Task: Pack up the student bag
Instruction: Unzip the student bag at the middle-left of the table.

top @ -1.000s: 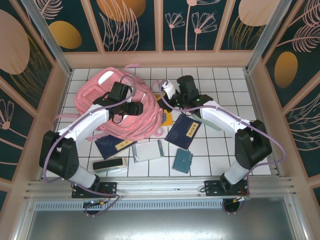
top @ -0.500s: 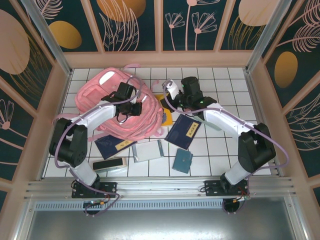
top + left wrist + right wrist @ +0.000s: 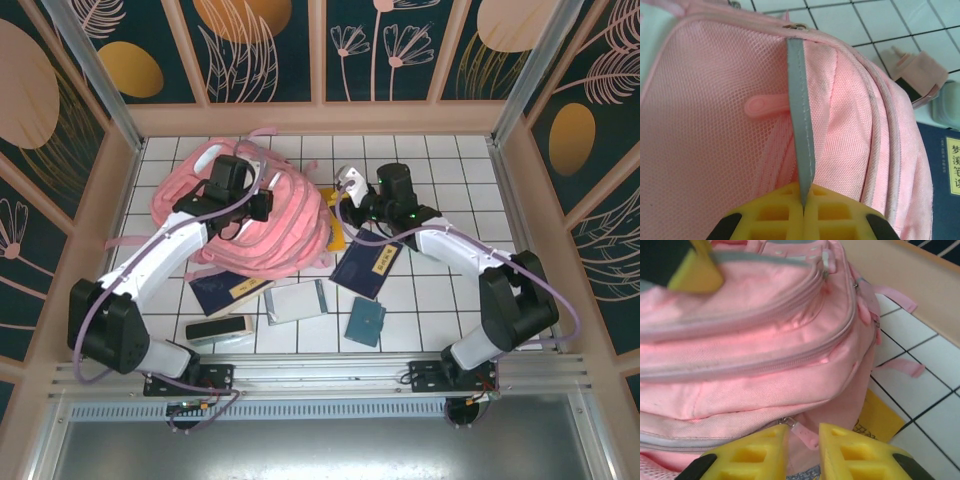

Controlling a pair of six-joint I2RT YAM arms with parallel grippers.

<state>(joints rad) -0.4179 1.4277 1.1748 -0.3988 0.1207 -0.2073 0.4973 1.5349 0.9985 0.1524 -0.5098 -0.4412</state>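
Observation:
The student bag [image 3: 262, 222], pink and soft, lies at the back left of the tiled table. My left gripper [image 3: 254, 205] sits on top of it, shut on the bag's grey reflective stripe [image 3: 799, 110], which runs taut up from the yellow pads [image 3: 785, 212]. A round pink zip pull [image 3: 760, 106] lies left of the stripe on the mesh. My right gripper [image 3: 340, 200] is at the bag's right side, open. A pink zip pull [image 3: 805, 434] hangs between its fingers [image 3: 755, 452], and the jaws stand apart from it. The left gripper's pad [image 3: 695, 270] shows above the bag [image 3: 765, 355].
A yellow book [image 3: 880, 417] pokes out under the bag's right edge. In front lie a dark blue book [image 3: 368, 262], another blue book [image 3: 232, 290], a grey case [image 3: 297, 300], a teal notebook [image 3: 366, 321] and a black case [image 3: 218, 328]. Wooden walls close in the table.
The left gripper has closed on the stripe and risen. The right gripper has shifted slightly right along the bag's side.

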